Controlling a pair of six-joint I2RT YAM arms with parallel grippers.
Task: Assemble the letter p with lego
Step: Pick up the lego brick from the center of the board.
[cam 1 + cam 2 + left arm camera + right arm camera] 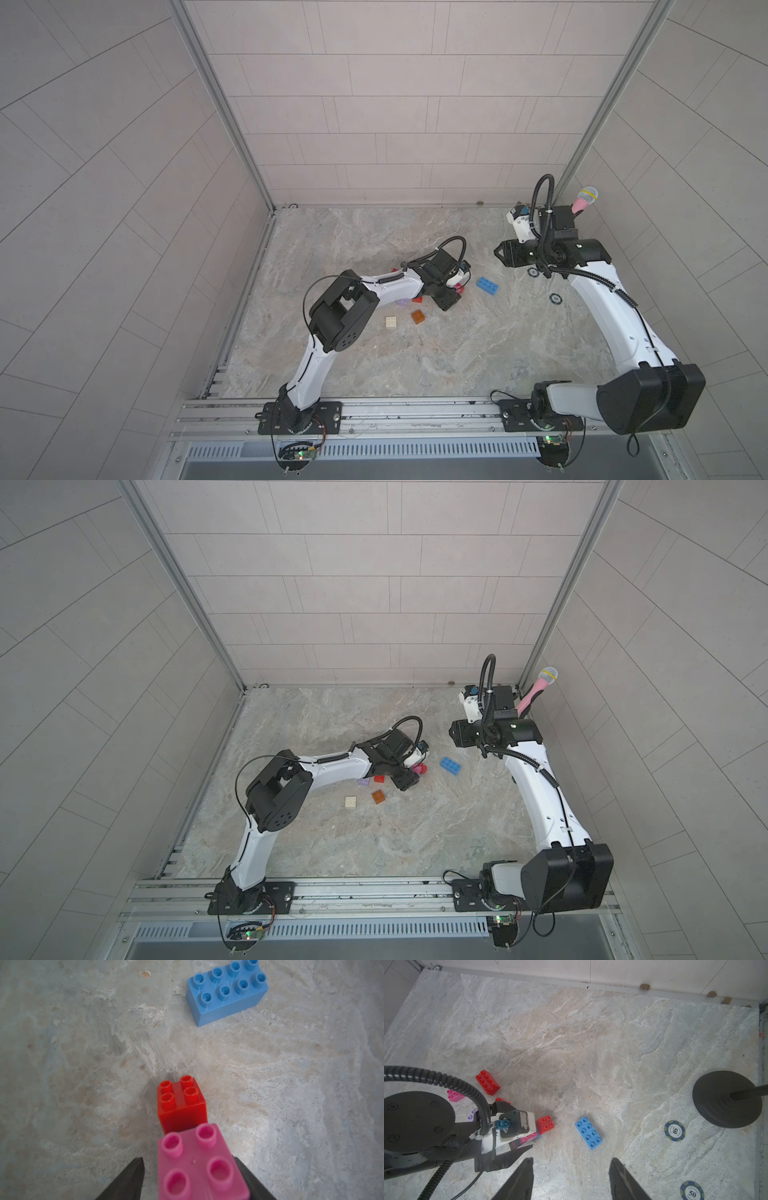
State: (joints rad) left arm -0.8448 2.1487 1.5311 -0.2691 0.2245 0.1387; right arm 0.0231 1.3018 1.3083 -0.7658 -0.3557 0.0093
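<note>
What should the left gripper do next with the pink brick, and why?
Probably close the left gripper on the pink brick: it sits between the fingers, but a gap shows beside one finger, so it likely isn't clamped yet.

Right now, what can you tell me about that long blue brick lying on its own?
The blue brick is an oblong of glossy plastic with eight round studs in two rows of four. It lies flat, studs up, on the marbled table, apart from the square red brick. Nothing touches it.
</note>
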